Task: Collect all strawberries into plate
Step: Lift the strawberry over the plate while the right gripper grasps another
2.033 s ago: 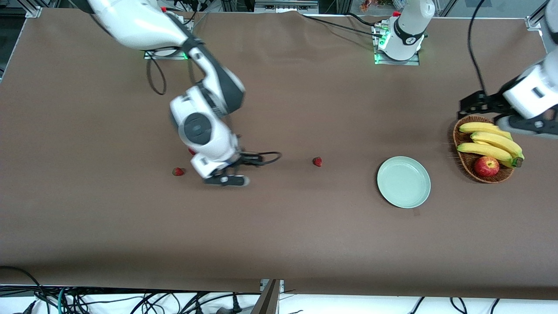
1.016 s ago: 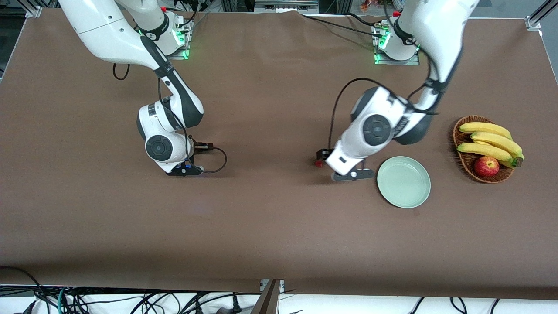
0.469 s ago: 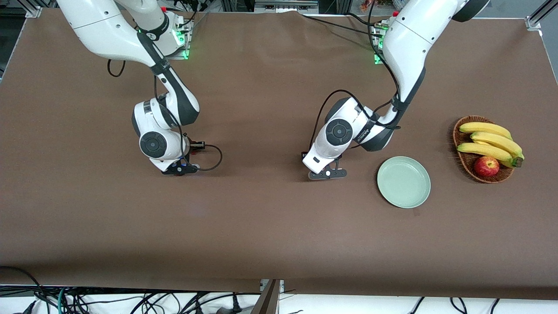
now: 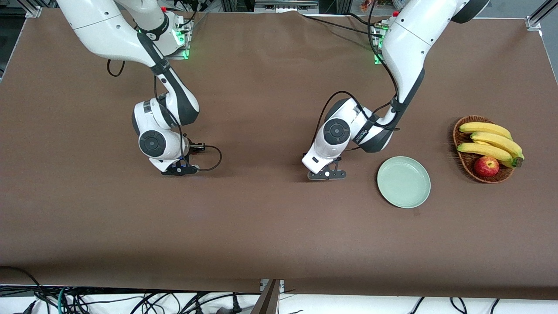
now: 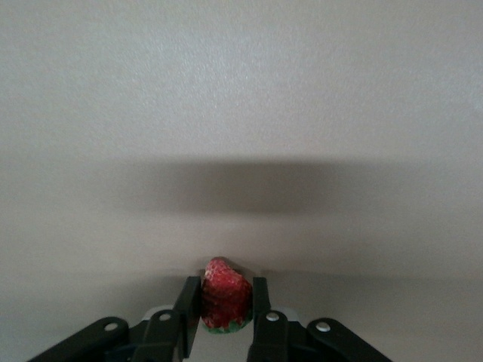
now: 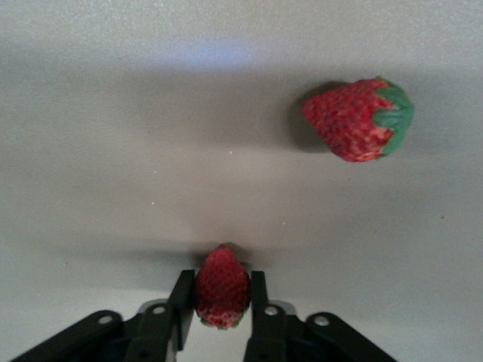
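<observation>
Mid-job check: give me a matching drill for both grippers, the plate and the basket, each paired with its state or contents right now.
1. left gripper
2. right gripper
3. plate
4. basket

a. holds bananas and an apple
b. shut on a strawberry, a second berry lying loose nearby
c. holds nothing
d. shut on a strawberry, no other berry in its view

Pairs: 1-d, 2-b, 3-c, 4-a

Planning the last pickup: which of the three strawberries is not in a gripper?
The strawberry lying loose on the table by the right gripper. The other two are each clamped, one there, one in the left gripper.
</observation>
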Controlling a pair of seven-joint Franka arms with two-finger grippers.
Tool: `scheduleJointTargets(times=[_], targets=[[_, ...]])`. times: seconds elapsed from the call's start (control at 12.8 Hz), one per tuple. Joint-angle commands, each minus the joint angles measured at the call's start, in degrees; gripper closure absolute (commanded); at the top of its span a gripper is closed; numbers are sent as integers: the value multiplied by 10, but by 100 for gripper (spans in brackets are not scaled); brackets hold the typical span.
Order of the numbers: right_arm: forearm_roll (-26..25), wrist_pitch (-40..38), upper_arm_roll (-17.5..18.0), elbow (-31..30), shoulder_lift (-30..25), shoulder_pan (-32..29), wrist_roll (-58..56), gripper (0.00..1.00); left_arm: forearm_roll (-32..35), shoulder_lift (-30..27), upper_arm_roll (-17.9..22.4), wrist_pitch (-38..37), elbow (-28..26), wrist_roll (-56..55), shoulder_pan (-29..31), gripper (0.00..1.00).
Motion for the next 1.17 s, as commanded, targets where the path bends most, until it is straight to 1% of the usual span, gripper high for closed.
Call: scheduleJointTargets(times=[0.0,0.08,0.23,0.31,0.47,0.63,0.78,0.94,1.02,1.09], targets=[[-1,5,1,-13,-13,-3,-6,96,18,-39,8,-75,18,18,12,90],[-1,4,2,-8,-16,-3,-3,100,18,-60,8,-112,19,45,27,90],[1,4,11,12,-14,-2,4,100,18,-87,7,-149,19,125,71,90],[13,6,25,23,-12,-1,5,100,17,-97,8,-167,19,165,93,90],[50,11,44,52,-4,11,58,100,18,-101,8,-173,18,260,145,90],[69,11,64,101,16,35,130,100,19,-94,8,-168,13,345,188,88],[72,13,67,175,57,90,228,100,46,-65,8,-159,10,377,210,89],[70,36,67,263,118,144,333,100,58,-33,8,-122,1,377,211,89],[70,71,67,290,144,167,370,100,59,-28,8,-95,-11,380,213,88],[69,117,67,300,163,183,392,100,59,-28,8,-83,-17,381,219,83]])
